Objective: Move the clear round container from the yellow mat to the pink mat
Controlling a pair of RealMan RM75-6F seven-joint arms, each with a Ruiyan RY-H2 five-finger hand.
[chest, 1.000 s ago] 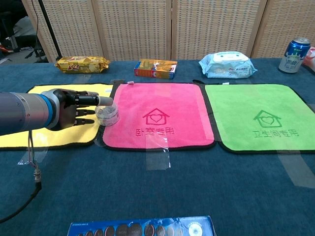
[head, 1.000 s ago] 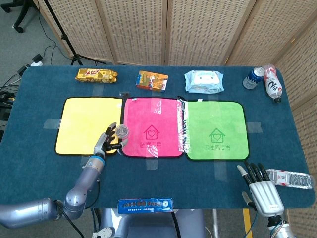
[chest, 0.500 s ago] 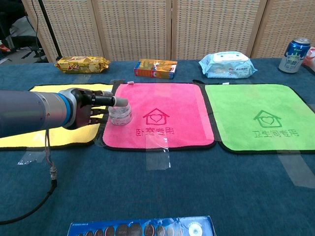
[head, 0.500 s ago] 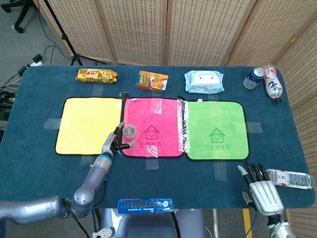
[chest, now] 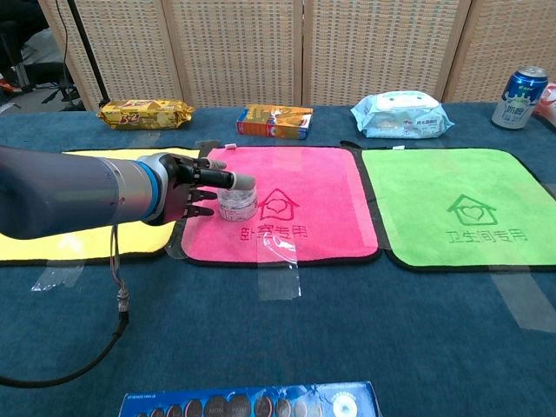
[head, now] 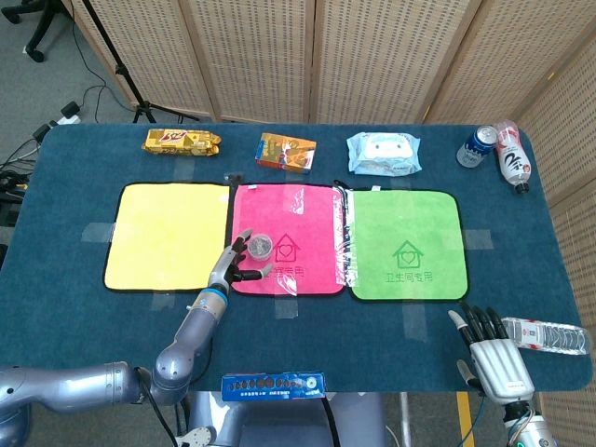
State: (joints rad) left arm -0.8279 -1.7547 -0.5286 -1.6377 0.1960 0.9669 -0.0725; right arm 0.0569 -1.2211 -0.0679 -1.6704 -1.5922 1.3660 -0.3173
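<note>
The clear round container is over the pink mat, left of its house logo. My left hand is against it from the left, a finger lying over its rim. It rests on the mat. The yellow mat lies to the left with nothing on it. My right hand is at the near right edge of the table, fingers apart, holding nothing; the chest view does not show it.
A green mat lies right of the pink one. Along the far edge are a snack bag, a small box, a wipes pack, a can and a bottle. A water bottle lies beside my right hand.
My left hand pushed the container to the right, from the yellow mat's right edge across the border onto the pink mat. The right hand stayed still.
</note>
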